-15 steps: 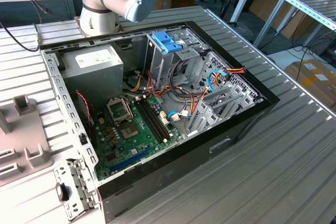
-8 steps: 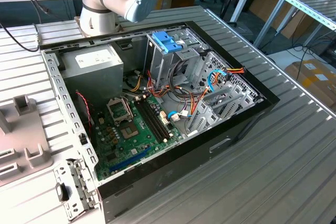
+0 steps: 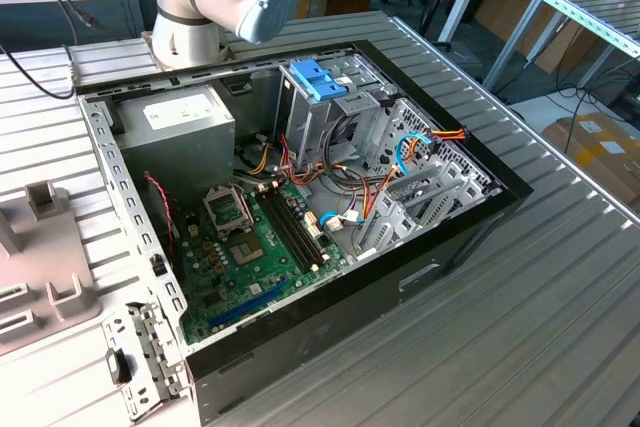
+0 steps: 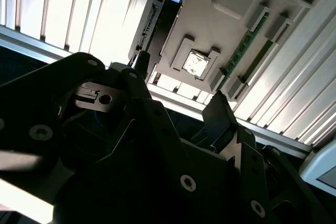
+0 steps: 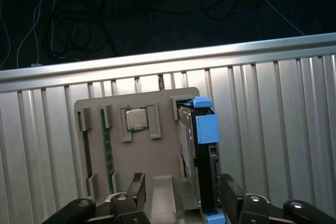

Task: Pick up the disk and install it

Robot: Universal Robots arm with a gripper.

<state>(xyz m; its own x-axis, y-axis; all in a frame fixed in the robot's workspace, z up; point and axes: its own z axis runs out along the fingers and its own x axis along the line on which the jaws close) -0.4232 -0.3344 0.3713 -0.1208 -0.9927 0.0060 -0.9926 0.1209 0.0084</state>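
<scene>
The disk (image 5: 203, 153) stands on its edge in a slot of a grey holder tray (image 5: 163, 153), its blue side rails showing at both ends. In the second wrist view the disk (image 4: 164, 22) is a dark slab with a blue tab at its far end. My gripper (image 5: 184, 195) hovers above the tray, open, one black finger on each side of the disk and nothing gripped between them. The disk sits closer to one finger (image 5: 231, 192) than to the other. In the second wrist view the gripper (image 4: 178, 82) is also open over the tray (image 4: 231, 24).
The tray also holds a processor chip (image 5: 137, 119) and a green memory stick (image 5: 107, 150). In the exterior view the tray (image 3: 40, 257) lies left of the open computer case (image 3: 300, 197), which holds a blue-topped metal cage (image 3: 320, 82), a grey power supply (image 3: 185, 122) and a motherboard (image 3: 250, 247).
</scene>
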